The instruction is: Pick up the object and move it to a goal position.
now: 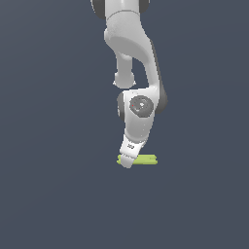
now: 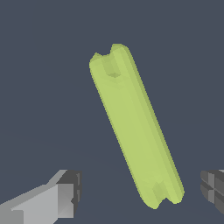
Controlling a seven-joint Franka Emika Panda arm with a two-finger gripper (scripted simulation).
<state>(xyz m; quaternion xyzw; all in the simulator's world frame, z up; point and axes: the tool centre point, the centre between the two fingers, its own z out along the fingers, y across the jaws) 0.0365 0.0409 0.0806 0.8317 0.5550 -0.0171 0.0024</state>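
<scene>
The object is a thin lime-green bar [image 1: 146, 159] lying flat on the dark grey floor. It fills much of the wrist view [image 2: 133, 127], slanted, with a notch at each end. My gripper [image 1: 127, 164] hangs low right over the bar's end at the exterior view's left and hides part of it. In the wrist view the gripper [image 2: 142, 192] is open: one finger [image 2: 65, 194] and the other finger [image 2: 213, 189] stand well apart on either side of the bar's near end. Nothing is held between them.
The floor [image 1: 48, 194] is a plain dark grey surface with no other objects. The white arm [image 1: 136, 68] comes down from the top of the exterior view.
</scene>
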